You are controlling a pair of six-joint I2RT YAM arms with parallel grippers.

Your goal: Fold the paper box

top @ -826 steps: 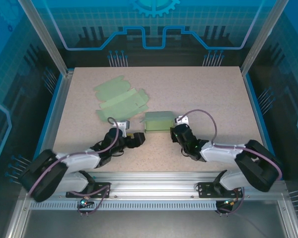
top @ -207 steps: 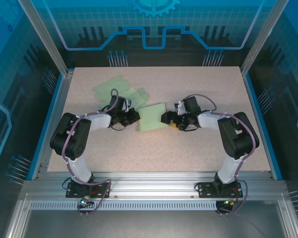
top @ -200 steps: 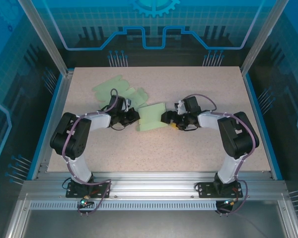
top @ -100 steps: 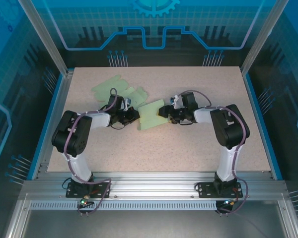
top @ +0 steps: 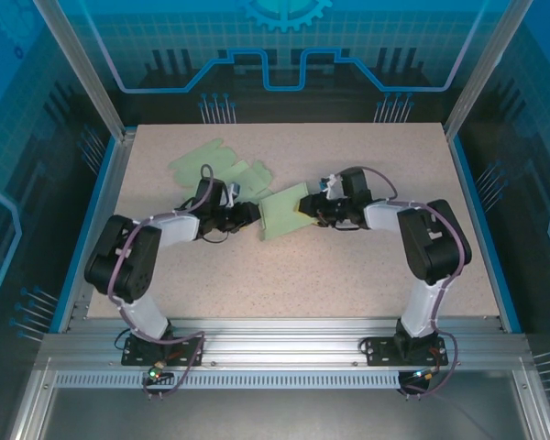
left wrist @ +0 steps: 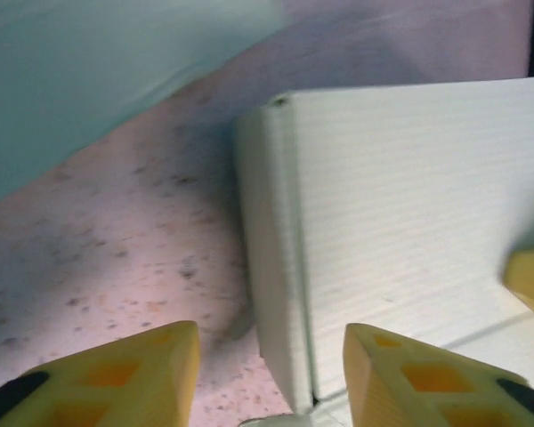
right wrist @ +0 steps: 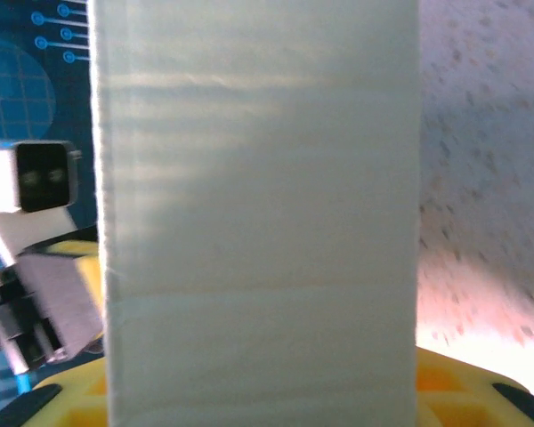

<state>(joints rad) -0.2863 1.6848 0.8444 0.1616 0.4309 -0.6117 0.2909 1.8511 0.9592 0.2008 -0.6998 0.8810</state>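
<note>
paper box (top: 280, 215) lies between left gripper (top: 249, 215) and right gripper (top: 305, 207).

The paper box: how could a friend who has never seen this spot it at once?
On the speckled table, find where the left gripper and right gripper meet near the middle. The paper box is the pale green piece between them; unlike the flat green sheets farther back, it has folded-up sides.

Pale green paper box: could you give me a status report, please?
Left gripper open at pale green paper box edge. Right gripper astride it, grip unclear. Flat green cardboard blank lying just behind.
</note>
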